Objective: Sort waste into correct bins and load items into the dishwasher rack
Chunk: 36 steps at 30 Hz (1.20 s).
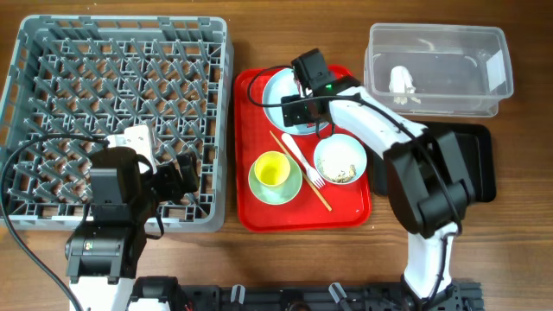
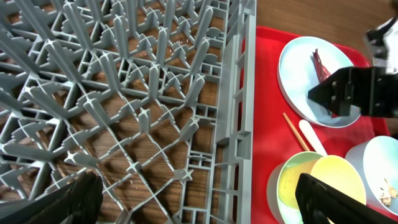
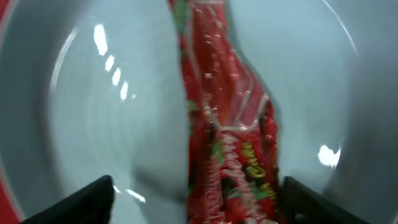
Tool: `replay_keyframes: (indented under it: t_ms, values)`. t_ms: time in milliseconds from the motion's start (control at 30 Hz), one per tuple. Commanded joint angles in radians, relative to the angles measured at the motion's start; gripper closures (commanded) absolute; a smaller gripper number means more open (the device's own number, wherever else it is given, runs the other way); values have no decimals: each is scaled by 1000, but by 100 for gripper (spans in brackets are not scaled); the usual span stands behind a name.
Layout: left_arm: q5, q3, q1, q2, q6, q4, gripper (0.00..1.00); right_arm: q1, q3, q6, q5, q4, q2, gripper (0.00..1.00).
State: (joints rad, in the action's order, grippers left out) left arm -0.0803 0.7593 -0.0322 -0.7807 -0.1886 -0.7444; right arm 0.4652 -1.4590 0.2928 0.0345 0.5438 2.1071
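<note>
A red wrapper point(image 3: 227, 130) lies on a pale blue plate point(image 3: 112, 112) at the back of the red tray point(image 1: 259, 216). My right gripper point(image 1: 302, 102) is open just above the plate, its fingers either side of the wrapper. The wrapper also shows in the left wrist view point(image 2: 322, 65). My left gripper point(image 2: 193, 205) is open and empty over the near right corner of the grey dishwasher rack point(image 1: 52, 60). On the tray stand a yellow cup point(image 1: 272, 169) on a green saucer point(image 1: 262, 191), a white bowl point(image 1: 340, 159) with scraps, a white fork point(image 1: 302, 161) and a chopstick point(image 1: 301, 171).
A clear plastic bin point(image 1: 436, 69) with white crumpled waste stands at the back right. A black bin point(image 1: 478, 164) lies right of the tray, partly hidden by the right arm.
</note>
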Motion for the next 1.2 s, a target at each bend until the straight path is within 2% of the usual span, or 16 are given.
replay_keyframes:
  t_ms: [0,133,300,433,467,500,533,567,600,633,733,800,867,967,1067,1167]
  values:
    - [-13,20,3,2,-2,3,0,2,8,53,56,-5,39,43]
    - [-12,20,3,2,-2,3,0,2,0,51,56,25,8,95]
    - [-12,20,3,2,-2,3,0,-48,-39,86,154,34,-195,96]
    - [-12,20,3,2,-1,3,0,-222,-39,219,238,52,-354,96]
    - [-12,20,3,2,-2,3,0,-275,-39,264,238,65,-355,92]
    - [-12,20,3,2,-2,3,0,-324,-39,308,236,76,-347,80]
    - [-12,20,3,2,-1,3,0,-356,-38,318,216,69,-337,49]
    - [-12,20,3,2,-1,3,0,-382,-38,313,181,42,-330,30]
    - [-12,20,3,2,-1,3,0,-405,-38,287,129,-3,-326,0]
    - [-12,20,3,2,-1,3,0,-421,-39,188,15,-39,-339,0]
    - [-12,20,3,2,-1,3,0,-428,-39,145,-56,55,-426,0]
    - [-12,20,3,2,-1,3,0,-425,-39,60,-168,217,-526,0]
    - [-12,20,3,2,-1,3,0,-416,-38,-5,-255,400,-594,7]
    - [-12,20,3,2,-1,3,0,-332,-22,-23,-254,589,-612,9]
    - [-13,20,3,2,-2,3,0,-180,92,70,-186,562,-610,12]
    - [-13,20,3,2,-2,2,0,-41,261,187,-118,357,-598,22]
